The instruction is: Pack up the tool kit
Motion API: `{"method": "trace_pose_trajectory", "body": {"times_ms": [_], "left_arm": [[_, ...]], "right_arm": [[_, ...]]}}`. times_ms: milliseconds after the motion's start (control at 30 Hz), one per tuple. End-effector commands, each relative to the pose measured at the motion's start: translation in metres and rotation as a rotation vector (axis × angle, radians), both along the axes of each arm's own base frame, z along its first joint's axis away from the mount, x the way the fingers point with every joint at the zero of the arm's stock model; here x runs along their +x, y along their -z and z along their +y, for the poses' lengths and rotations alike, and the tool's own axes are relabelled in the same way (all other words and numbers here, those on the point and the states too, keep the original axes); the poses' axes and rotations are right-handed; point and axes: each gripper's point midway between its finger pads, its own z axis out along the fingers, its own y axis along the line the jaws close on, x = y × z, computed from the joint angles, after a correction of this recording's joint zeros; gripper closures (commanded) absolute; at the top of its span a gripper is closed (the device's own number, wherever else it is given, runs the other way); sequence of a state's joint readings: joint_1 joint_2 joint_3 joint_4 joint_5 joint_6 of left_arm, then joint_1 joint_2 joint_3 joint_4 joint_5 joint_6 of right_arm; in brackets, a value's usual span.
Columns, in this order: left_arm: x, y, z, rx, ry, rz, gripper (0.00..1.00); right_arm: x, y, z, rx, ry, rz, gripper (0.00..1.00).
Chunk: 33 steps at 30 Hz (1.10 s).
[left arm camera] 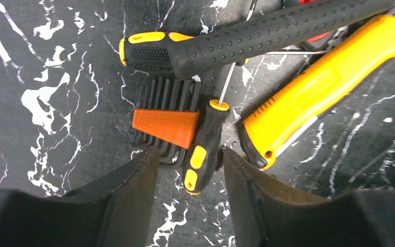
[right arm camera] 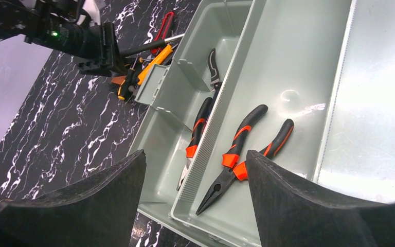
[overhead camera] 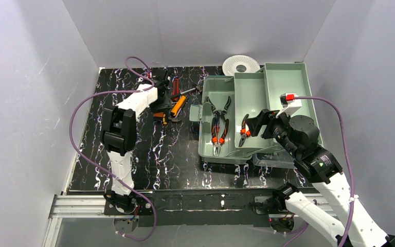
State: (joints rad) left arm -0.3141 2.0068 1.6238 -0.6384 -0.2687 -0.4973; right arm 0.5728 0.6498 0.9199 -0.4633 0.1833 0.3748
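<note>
Yellow-and-black screwdriver [left arm camera: 204, 144] lies between the left gripper's [left arm camera: 190, 162] spread fingers (no contact yet); pinching mid-handle should avoid the orange hex-key holder [left arm camera: 167, 126] beside it. The right gripper's [right arm camera: 195, 157] fingers stand spread, empty.

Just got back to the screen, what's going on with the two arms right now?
The left gripper is down beside the green box, jaws open either side of a small black-and-yellow screwdriver, not gripping it. A yellow utility knife and an orange hex-key holder lie next to it. The right gripper hovers open and empty over the box, where long-nose pliers lie in the tray and another pair of pliers in the main compartment.
</note>
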Motion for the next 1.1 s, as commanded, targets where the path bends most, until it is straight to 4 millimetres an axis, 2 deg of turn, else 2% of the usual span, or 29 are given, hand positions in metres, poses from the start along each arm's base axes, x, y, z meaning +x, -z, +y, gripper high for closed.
{"method": "trace_pose_trajectory", "body": {"times_ms": [0, 33, 233, 267, 400, 433, 533, 667, 833, 967, 1067], "left_arm": [[-0.009, 0.035, 0.01, 0.015, 0.013, 0.126, 0.57], [-0.009, 0.041, 0.007, 0.002, 0.022, 0.141, 0.6], [-0.009, 0.059, 0.001, -0.058, 0.029, 0.189, 0.63], [-0.009, 0.061, 0.0, -0.071, 0.032, 0.196, 0.66], [-0.012, 0.054, -0.001, -0.087, 0.025, 0.188, 0.96], [-0.013, 0.049, -0.002, -0.092, 0.02, 0.175, 1.0], [-0.015, 0.023, -0.003, -0.125, 0.006, 0.109, 1.0], [-0.022, -0.025, -0.024, -0.277, 0.025, -0.038, 1.0], [-0.041, -0.092, -0.063, -0.512, 0.139, -0.197, 1.0], [-0.061, -0.13, -0.085, -0.636, 0.188, -0.26, 1.0], [-0.076, -0.159, -0.109, -0.774, 0.235, -0.327, 1.0]], "right_arm": [[-0.002, -0.017, 0.0, 0.031, -0.004, -0.043, 0.22], [-0.003, -0.018, 0.0, 0.033, -0.003, -0.044, 0.22], [-0.004, -0.016, 0.001, 0.038, -0.011, -0.033, 0.22], [-0.004, -0.016, 0.002, 0.041, -0.011, -0.032, 0.22], [-0.004, -0.015, 0.002, 0.043, -0.012, -0.027, 0.22], [-0.004, -0.015, 0.003, 0.046, -0.014, -0.025, 0.22], [-0.003, -0.014, 0.006, 0.045, -0.023, -0.018, 0.22], [-0.001, -0.013, 0.018, 0.045, -0.074, 0.006, 0.22], [-0.011, -0.02, 0.06, 0.073, -0.305, 0.054, 0.22], [-0.013, -0.021, 0.09, 0.11, -0.45, 0.105, 0.23], [-0.007, -0.022, 0.111, 0.155, -0.515, 0.164, 0.24]]}}
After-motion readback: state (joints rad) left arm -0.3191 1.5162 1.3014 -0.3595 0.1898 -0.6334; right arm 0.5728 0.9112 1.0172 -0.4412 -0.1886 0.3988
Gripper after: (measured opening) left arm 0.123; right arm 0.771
